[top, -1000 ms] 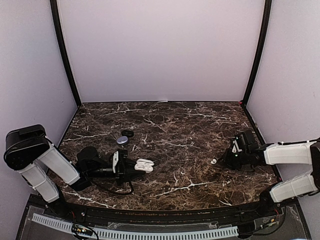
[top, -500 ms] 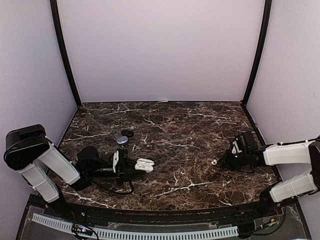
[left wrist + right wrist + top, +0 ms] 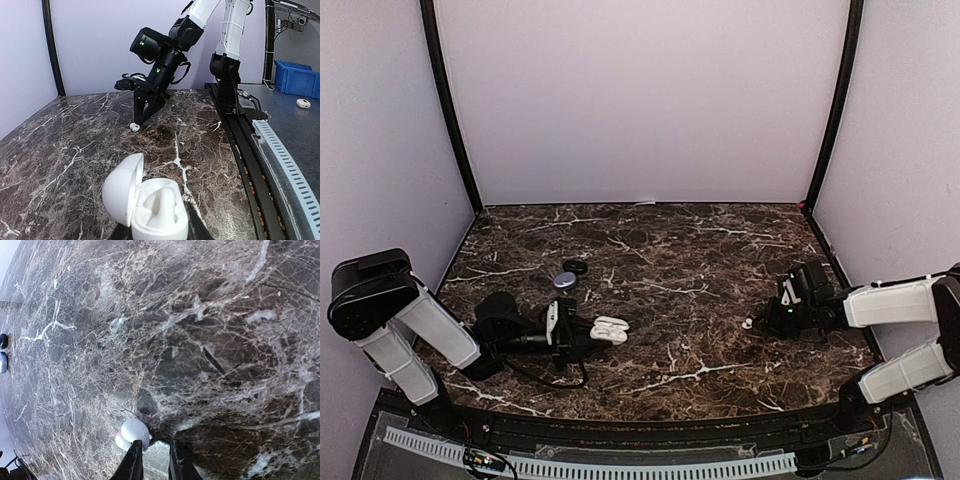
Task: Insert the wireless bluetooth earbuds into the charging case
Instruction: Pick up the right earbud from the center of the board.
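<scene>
**Entry 1: earbud**. White, glossy and rounded. It is lying on the marble table toward the right side, well apart from the case. No second white bud is showing on the table.

**Entry 2: charging case**. White, sitting left of centre, with its lid standing open. The inside is showing white moulded shapes. I cannot tell whether a bud is already seated there.

**Entry 3: left gripper**. The jaws are clamping the base of the case and holding it raised above the table.

**Entry 4: right gripper**. The tips are pointing down at the table, and the jaws are drawn nearly together with a thin gap between them. The bud is sitting at the tip of one finger rather than plainly inside that gap. I cannot tell whether it is being pinched.

**Entry 5: dark ring** **and grey disc**. Both are lying behind the case and are not involved.

**Handling note.**
- **Step in hand:** this is judged to be picking up the bud.
- **Risk:** a slick bean shape is likely to squirt sideways under an off-centre squeeze.
- **Grip:** spreading slightly, centring the gap over the bud's widest part and closing gently is looking wise.
- **Lift:** rise only once the bud is sitting between both fingers.
- **Case:** hold it steady with its mouth up to receive the bud.
</scene>
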`<action>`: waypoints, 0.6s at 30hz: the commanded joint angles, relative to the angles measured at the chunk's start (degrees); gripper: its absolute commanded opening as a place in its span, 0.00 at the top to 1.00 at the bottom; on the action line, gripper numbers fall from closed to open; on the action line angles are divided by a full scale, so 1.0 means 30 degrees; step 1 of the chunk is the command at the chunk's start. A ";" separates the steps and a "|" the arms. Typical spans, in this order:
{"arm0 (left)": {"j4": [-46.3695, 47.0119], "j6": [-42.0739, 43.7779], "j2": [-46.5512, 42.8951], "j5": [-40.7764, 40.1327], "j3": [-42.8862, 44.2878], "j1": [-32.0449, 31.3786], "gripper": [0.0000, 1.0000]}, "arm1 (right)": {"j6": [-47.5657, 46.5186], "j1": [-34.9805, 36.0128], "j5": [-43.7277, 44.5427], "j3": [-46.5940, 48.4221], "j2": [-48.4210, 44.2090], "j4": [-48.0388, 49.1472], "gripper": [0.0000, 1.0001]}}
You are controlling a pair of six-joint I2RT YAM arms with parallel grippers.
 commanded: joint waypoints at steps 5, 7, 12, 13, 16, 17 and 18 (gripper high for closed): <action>-0.0092 0.0177 -0.0511 0.0122 0.0263 0.0079 0.85 | -0.0362 -0.0058 -0.0354 0.0256 0.0559 -0.0187 0.82; -0.0098 0.0184 -0.0484 0.0129 0.0263 0.0094 0.85 | -0.0402 -0.0061 -0.0473 0.0330 0.0562 -0.0135 0.82; -0.0112 0.0190 -0.0466 0.0129 0.0262 0.0079 0.85 | -0.0498 -0.0058 -0.0960 0.0503 0.0672 0.0189 0.81; -0.0113 0.0190 -0.0465 0.0121 0.0266 0.0083 0.85 | -0.0495 -0.0053 -0.1047 0.0513 0.0712 0.0286 0.81; -0.0112 0.0190 -0.0471 0.0127 0.0284 0.0079 0.86 | -0.0473 -0.0072 -0.1271 0.0510 0.0832 0.0487 0.81; -0.0113 0.0190 -0.0481 0.0107 0.0283 0.0079 0.86 | -0.0477 -0.0066 -0.1280 0.0513 0.0871 0.0529 0.81; -0.0098 0.0190 -0.0471 0.0100 0.0276 0.0079 0.86 | -0.0492 -0.0072 -0.1303 0.0514 0.0920 0.0548 0.81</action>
